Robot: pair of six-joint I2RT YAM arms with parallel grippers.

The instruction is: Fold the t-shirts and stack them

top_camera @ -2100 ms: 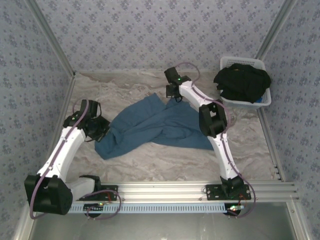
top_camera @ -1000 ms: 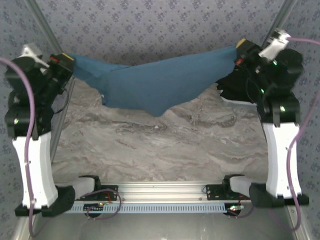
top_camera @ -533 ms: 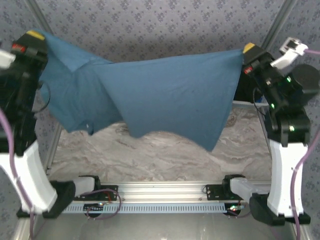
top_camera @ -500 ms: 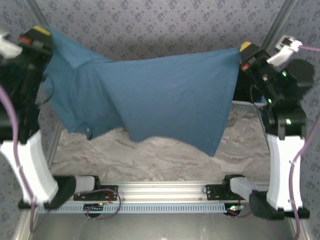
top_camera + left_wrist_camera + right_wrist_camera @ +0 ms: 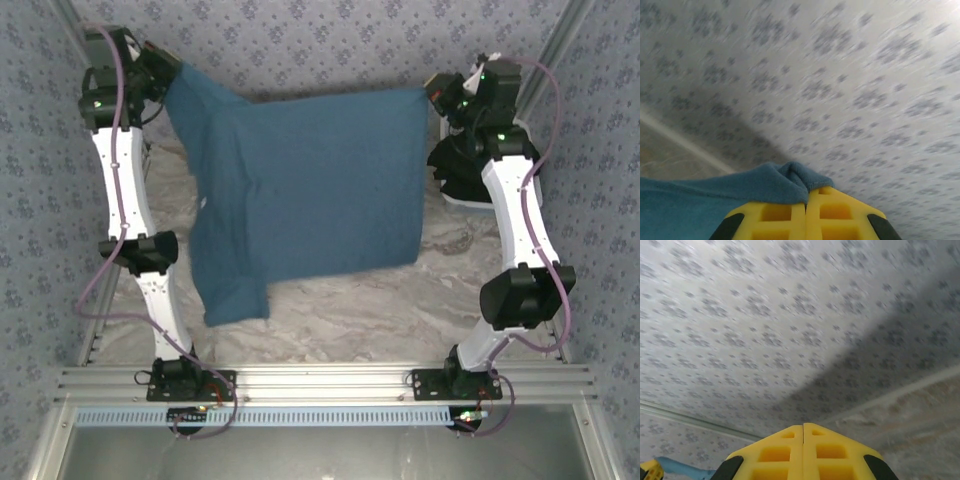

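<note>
The teal-blue t-shirt [image 5: 310, 180] hangs spread out between both arms above the far half of the table. Its lower left part droops lowest, towards the tabletop. My left gripper [image 5: 172, 72] is raised at the far left and shut on one top corner. In the left wrist view the yellow fingers [image 5: 785, 215] meet with a fold of teal-blue t-shirt [image 5: 740, 187] pinched at their tip. My right gripper [image 5: 432, 95] holds the other top corner at the far right. Its fingers [image 5: 785, 452] are shut, and the cloth sits out of sight below them. Black t-shirts [image 5: 462, 165] lie heaped in the basket behind the right arm.
The white slatted basket [image 5: 462, 203] stands at the far right, partly hidden by the right arm. Marbled tabletop [image 5: 340, 310] shows bare below the hanging cloth. Patterned walls close in on three sides, and a metal rail [image 5: 320, 385] runs along the near edge.
Both grippers lifted the teal-blue t-shirt off the table and stretched it out. Since half a second ago they have swung back towards the far wall, and the shirt hangs flatter.
</note>
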